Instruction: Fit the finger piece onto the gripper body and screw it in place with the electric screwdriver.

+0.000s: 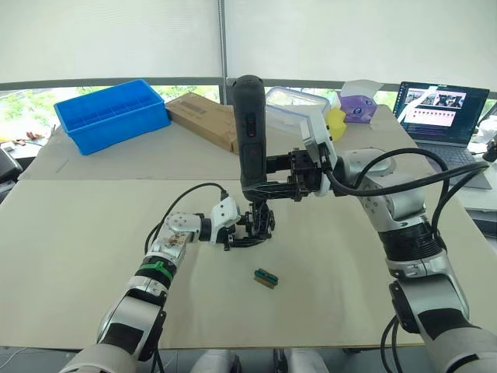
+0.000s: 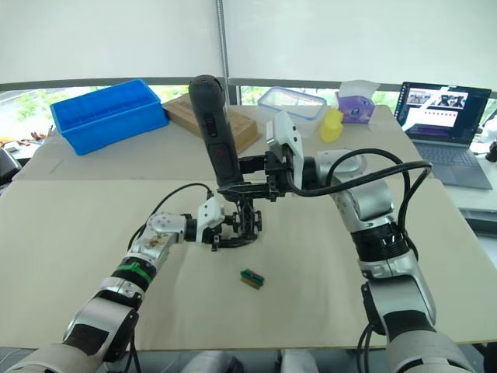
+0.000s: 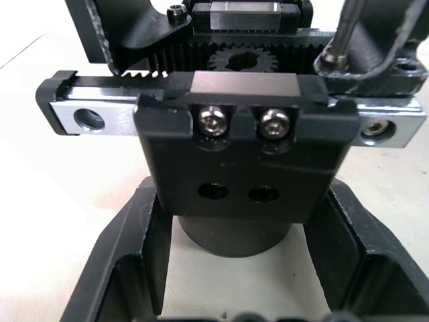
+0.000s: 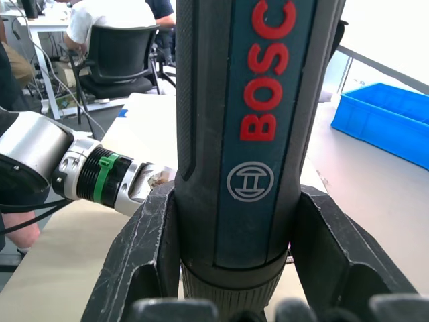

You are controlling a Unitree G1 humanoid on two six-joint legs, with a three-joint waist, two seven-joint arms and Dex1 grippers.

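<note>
The electric screwdriver (image 1: 250, 128) stands nearly upright over the middle of the table, and my right gripper (image 1: 265, 177) is shut on its lower barrel. Its thin bit (image 3: 343, 30) points down onto the black gripper body (image 1: 258, 224), meeting a black part at one end of the body's silver rail (image 3: 80, 117). My left gripper (image 1: 239, 231) is shut on the body's round base (image 3: 234, 238), one finger (image 3: 127, 268) on each side. I cannot tell the finger piece apart from the body's other black parts.
A small green-and-brown block (image 1: 265, 277) lies on the table in front of the body. At the back stand a blue bin (image 1: 112, 113), a cardboard box (image 1: 203, 116), a clear container (image 1: 293, 105) and a laptop (image 1: 441, 113). A seated person (image 4: 110, 17) shows behind.
</note>
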